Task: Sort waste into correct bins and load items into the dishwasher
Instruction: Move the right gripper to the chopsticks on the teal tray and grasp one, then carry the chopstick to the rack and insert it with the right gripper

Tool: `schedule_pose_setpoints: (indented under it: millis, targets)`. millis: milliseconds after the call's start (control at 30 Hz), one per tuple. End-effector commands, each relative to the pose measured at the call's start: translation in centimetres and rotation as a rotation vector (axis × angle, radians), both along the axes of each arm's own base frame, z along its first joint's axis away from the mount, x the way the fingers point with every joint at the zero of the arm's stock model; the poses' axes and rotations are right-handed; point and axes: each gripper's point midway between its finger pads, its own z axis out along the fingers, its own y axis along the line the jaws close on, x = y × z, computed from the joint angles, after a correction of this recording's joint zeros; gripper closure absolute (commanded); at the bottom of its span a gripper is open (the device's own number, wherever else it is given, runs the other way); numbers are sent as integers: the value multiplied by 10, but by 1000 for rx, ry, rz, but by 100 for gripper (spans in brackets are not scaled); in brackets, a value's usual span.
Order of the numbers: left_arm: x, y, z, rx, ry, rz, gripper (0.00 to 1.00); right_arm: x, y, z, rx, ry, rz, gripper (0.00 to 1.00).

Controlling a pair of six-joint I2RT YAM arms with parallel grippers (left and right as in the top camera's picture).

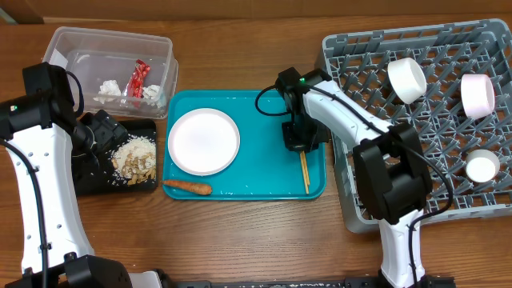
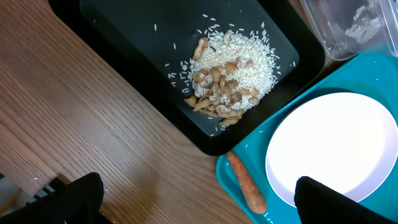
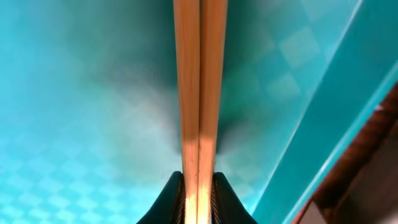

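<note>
Clamping the chopsticks (image 3: 199, 87) on the teal tray (image 1: 260, 164): right pincer (image 3: 199, 190); left pincer (image 2: 199, 196) spread wide.

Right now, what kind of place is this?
Probably a dish-clearing station: a grey dish rack holding white cups, a teal tray with a plate and chopsticks, and a black tray of food scraps.

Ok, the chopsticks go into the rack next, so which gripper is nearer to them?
Right. The right gripper is shut on the chopsticks, low over the teal tray. The left gripper hangs open above the black tray, beyond the plate from them.
</note>
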Motion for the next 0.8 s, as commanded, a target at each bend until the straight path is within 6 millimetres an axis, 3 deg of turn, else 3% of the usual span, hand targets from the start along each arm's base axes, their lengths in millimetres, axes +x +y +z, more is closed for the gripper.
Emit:
schedule_pose_setpoints:
  millis: [0, 367, 467, 500, 767]
  targets:
    - [-1, -2, -2, -13, 1, 4, 0, 2, 6, 26, 54, -45, 2, 91]
    - [0, -2, -2, -12, 0, 3, 0, 12, 11, 30, 79, -93, 6, 85]
    - [0, -2, -2, -12, -1, 4, 0, 11, 13, 30, 87, -88, 6, 67]
    - [0, -2, -2, -12, -1, 4, 0, 10, 14, 30, 92, -85, 6, 65]
    - [0, -2, -2, -12, -1, 4, 0, 14, 15, 30, 99, -102, 6, 63]
